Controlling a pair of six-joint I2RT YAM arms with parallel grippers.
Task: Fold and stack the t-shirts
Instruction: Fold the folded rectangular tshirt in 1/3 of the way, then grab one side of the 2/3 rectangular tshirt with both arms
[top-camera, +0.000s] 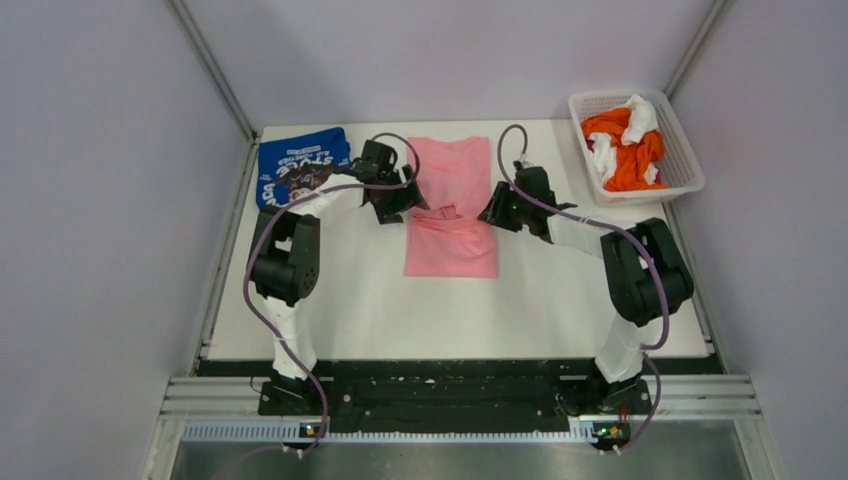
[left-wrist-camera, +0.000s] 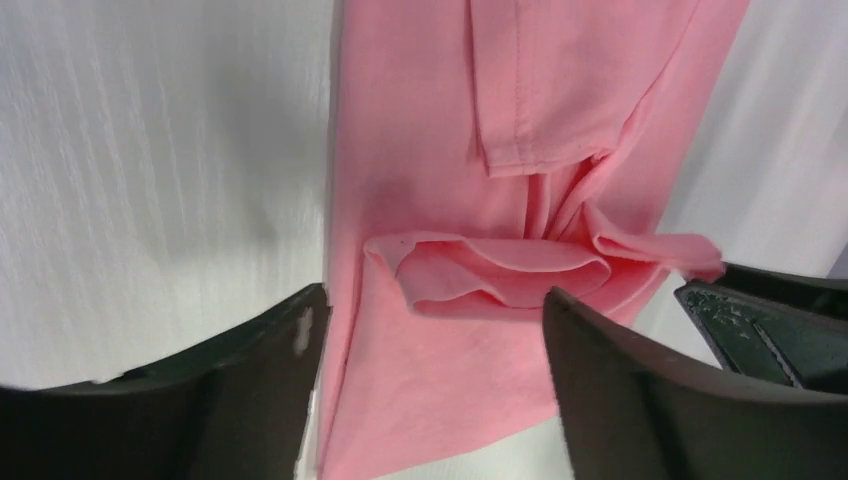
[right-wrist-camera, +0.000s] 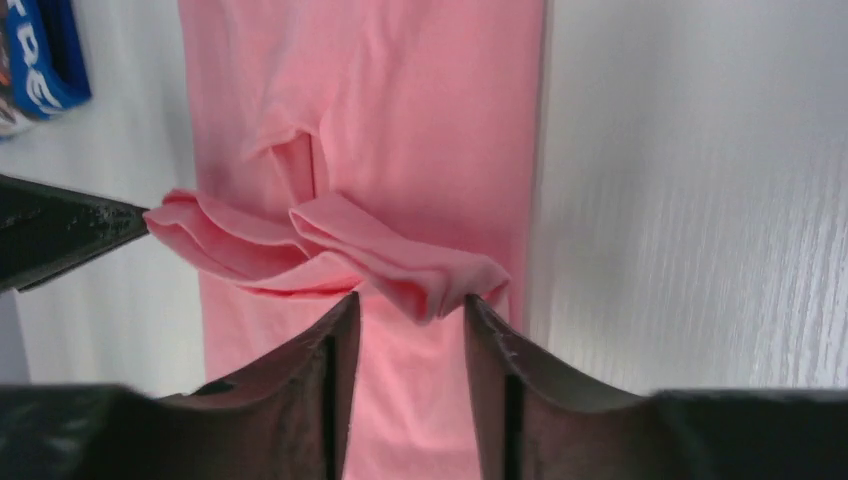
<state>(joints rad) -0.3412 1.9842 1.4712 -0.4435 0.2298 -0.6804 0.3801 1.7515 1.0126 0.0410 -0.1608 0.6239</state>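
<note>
The light pink t-shirt (top-camera: 450, 215) lies flat mid-table, its near part folded up over the middle with a loose ruffled edge (left-wrist-camera: 500, 270) across it. My left gripper (top-camera: 405, 205) hovers at the shirt's left edge, open (left-wrist-camera: 435, 300), nothing between its fingers. My right gripper (top-camera: 492, 212) is at the right edge, open (right-wrist-camera: 410, 300), and the ruffled fold (right-wrist-camera: 400, 265) lies just past its fingertips, which do not pinch it. The royal blue t-shirt (top-camera: 300, 165) with white lettering lies folded at the back left, its edge (right-wrist-camera: 40, 60) visible in the right wrist view.
A white lattice basket (top-camera: 690, 165) at the back right corner holds crumpled orange and white cloth (top-camera: 625, 140). Grey walls close in the table on three sides. Each arm's cable loops above the shirt's sides.
</note>
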